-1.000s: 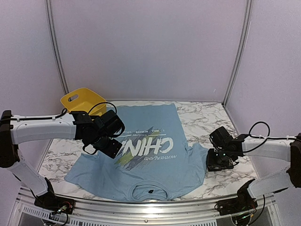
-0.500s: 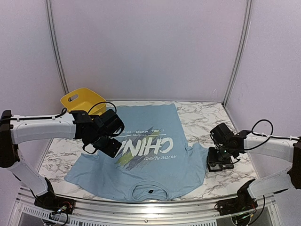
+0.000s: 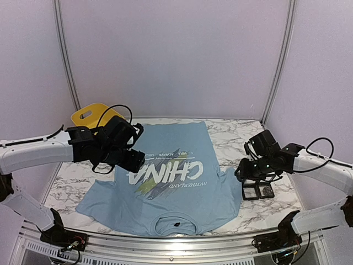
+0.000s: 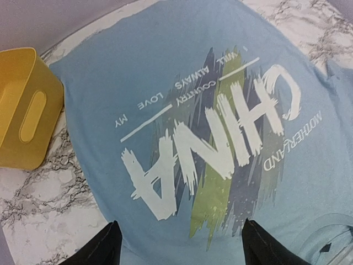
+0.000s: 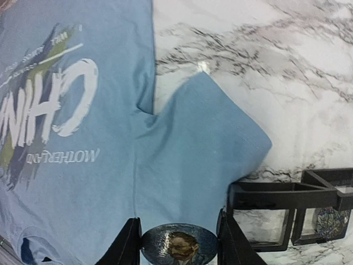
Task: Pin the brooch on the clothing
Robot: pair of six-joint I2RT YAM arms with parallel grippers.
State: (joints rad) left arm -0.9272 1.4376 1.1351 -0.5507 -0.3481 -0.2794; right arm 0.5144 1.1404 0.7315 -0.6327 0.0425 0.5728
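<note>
The light blue T-shirt (image 3: 171, 190) with white "CHINA" lettering lies flat on the marble table, collar toward the near edge; it also shows in the left wrist view (image 4: 182, 110) and the right wrist view (image 5: 110, 138). My right gripper (image 3: 246, 171) (image 5: 177, 244) is shut on a round brooch (image 5: 179, 247) with a painted portrait. It holds the brooch in the air above the shirt's right sleeve (image 5: 215, 143). My left gripper (image 3: 128, 159) (image 4: 182, 251) is open and empty, hovering above the lettering on the shirt's left side.
A black open-frame holder (image 3: 256, 190) (image 5: 287, 201) stands on the table right of the sleeve, with another round brooch (image 5: 330, 222) in it. A yellow bin (image 3: 88, 115) (image 4: 22, 110) stands at the back left. The marble table (image 3: 242, 138) has walls behind it.
My right gripper has risen from the black holder with the brooch and moved left toward the sleeve. My left gripper has lifted and moved slightly back over the shirt.
</note>
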